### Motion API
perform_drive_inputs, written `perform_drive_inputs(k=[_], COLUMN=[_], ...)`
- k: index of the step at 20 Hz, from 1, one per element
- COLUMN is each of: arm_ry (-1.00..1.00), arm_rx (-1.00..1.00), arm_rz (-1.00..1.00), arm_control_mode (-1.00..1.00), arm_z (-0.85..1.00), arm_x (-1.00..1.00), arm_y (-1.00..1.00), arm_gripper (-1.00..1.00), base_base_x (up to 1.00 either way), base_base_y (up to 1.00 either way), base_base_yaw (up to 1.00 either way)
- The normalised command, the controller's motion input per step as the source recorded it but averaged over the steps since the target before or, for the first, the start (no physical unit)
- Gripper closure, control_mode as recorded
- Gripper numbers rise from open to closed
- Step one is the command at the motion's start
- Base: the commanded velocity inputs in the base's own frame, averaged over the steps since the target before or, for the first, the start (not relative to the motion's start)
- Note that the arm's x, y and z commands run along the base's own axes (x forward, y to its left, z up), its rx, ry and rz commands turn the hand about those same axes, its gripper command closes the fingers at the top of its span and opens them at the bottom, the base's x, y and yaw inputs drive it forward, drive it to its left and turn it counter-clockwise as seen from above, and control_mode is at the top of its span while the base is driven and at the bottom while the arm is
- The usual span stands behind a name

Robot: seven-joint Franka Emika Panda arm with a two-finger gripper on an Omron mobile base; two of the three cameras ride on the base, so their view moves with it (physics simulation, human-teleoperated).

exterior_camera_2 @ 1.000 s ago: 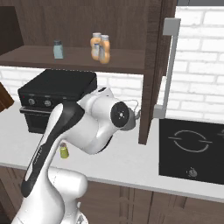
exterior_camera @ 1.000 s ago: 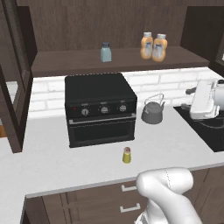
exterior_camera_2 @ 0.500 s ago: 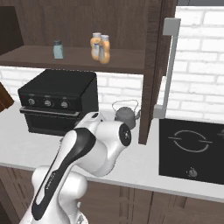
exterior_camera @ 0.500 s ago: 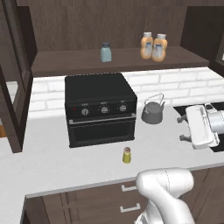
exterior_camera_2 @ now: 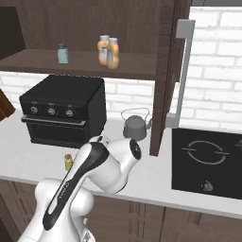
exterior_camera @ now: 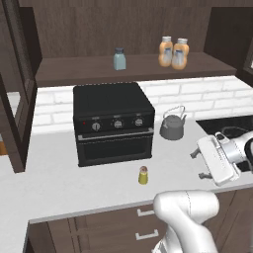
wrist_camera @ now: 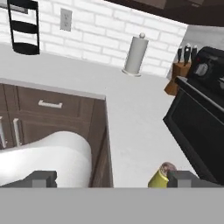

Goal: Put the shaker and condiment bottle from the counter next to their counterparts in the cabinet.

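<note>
Fingers: the two dark fingertips (wrist_camera: pixel 41 177) stand wide apart at the bottom of the hand view, with nothing between them.
Gripper: the gripper (exterior_camera: pixel 196 164) hangs over the counter's front edge, right of the toaster oven, its flat white hand turned toward that oven; it holds nothing.
Shaker: the shaker (exterior_camera: pixel 143 175), yellow-green with a brownish-orange cap, stands upright on the counter in front of the toaster oven, near the oven's right front corner. It is apart from the gripper. In the hand view it shows just beside the right fingertip, without visible contact.
Toaster oven: the black toaster oven (exterior_camera: pixel 112 122) sits on the counter against the white brick wall, door closed, three knobs across its front.
Counter: the counter (exterior_camera: pixel 59 188) is white-grey, with brown drawers and pale handles beneath.
Kettle: a grey kettle (exterior_camera: pixel 172 125) stands on the counter just right of the toaster oven.
Cabinet: the cabinet (exterior_camera: pixel 74 74) shelf runs above the toaster oven, dark brown with a panelled back.
Blue-grey shaker: a pale blue-grey shaker (exterior_camera: pixel 119 59) stands on the shelf above the toaster oven.
Orange bottles: two orange bottles (exterior_camera: pixel 174 52) with pale caps stand touching on the shelf, up and right of the toaster oven.
Cooktop: a black cooktop (exterior_camera_2: pixel 208 161) lies in the counter well right of the toaster oven.
</note>
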Motion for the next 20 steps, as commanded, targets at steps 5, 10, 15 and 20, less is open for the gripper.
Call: perform_drive_inputs(k=[5, 10, 15, 20], arm_ry=[0.0, 0.0, 0.0, 0.0], arm_rx=[0.0, 0.0, 0.01, 0.0], arm_rz=[0.0, 0.0, -0.01, 0.0], arm_control_mode=[-1.0, -1.0, -1.0, -1.0], arm_z=[-0.25, -0.52, -0.47, -0.07], arm_x=[0.0, 0.02, 0.24, 0.21], arm_y=[0.39, 0.51, 0.16, 0.11], arm_gripper=[-1.0, -1.0, -1.0, -1.0], base_base_x=[0.0, 0.0, 0.0, 0.0], base_base_y=[0.0, 0.0, 0.0, 0.0], base_base_yaw=[0.0, 0.0, 0.0, 0.0])
